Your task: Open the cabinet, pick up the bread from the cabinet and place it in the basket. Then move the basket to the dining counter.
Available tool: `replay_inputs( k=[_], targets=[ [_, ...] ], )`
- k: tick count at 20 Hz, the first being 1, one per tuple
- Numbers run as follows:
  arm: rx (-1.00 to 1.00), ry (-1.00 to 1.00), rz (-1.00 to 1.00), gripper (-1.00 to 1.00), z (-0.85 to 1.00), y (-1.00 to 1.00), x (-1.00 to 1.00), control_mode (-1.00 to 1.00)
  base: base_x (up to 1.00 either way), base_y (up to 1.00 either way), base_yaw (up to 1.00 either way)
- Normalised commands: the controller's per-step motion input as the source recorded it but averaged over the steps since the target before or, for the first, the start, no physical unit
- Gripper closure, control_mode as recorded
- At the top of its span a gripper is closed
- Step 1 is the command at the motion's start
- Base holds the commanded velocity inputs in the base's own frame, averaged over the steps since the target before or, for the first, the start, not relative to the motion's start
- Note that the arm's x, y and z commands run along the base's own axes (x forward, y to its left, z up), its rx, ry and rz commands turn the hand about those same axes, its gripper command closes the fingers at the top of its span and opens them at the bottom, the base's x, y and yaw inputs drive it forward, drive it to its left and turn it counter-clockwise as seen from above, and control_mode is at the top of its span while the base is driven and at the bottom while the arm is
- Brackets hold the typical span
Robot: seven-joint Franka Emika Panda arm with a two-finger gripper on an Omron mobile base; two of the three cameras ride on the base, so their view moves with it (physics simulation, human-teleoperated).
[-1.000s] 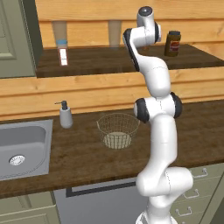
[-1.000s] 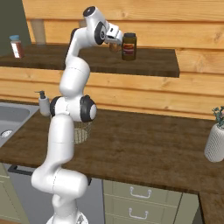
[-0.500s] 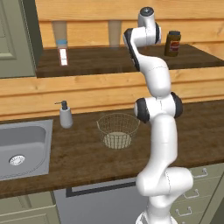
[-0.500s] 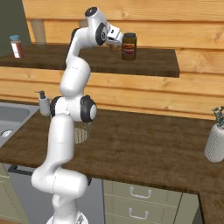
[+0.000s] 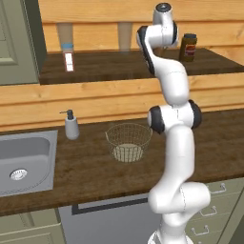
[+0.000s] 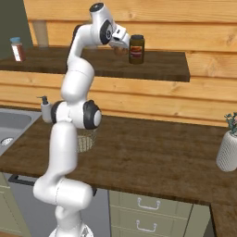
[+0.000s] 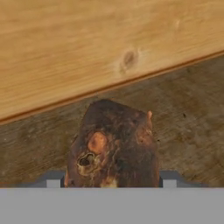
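One sink (image 5: 21, 159) is seen at the far left of the worktop, a soap bottle (image 5: 71, 127) beside it, then the basket (image 5: 128, 142) standing just left of the arm's base. Up on the open shelf (image 5: 109, 64), the gripper (image 6: 121, 46) is reached in beside the dark jar (image 6: 136, 48). In the hand view, the bread (image 7: 114, 146) is seen as a dark brown lump resting on the shelf board close to the back wall, straight ahead of the hand and centred between the two fingertips (image 7: 53, 182), its longer side running away from the camera. The jaws are drawn in partway against its flanks, so a grip on the bread is judged likely, though contact itself is hidden. The basket lies well below and to the left of the bread, so a lift clear, then a lowering leftward, is called for.
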Motion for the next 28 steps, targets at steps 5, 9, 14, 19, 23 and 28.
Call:
replay_inputs(
  k=[5,9,14,19,23,28],
  targets=[
    [0.00,-0.03,0.05,1.00,-0.38,0.05,-0.75,-1.00,0.00,0.00,0.00],
    [0.00,-0.07,0.07,1.00,-0.08,0.12,-0.99,-1.00,0.00,0.00,0.00],
    [0.00,-0.10,0.08,1.00,0.00,0.05,-1.00,-1.00,0.00,0.00,0.00],
    [0.00,-0.11,0.12,1.00,-0.16,0.17,-1.00,-1.00,0.00,0.00,0.00],
    [0.00,-0.05,0.16,1.00,-0.23,0.26,-1.00,-1.00,0.00,0.00,0.00],
    [0.00,0.00,0.17,1.00,-0.26,0.38,-1.00,-1.00,0.00,0.00,0.00]
  ],
)
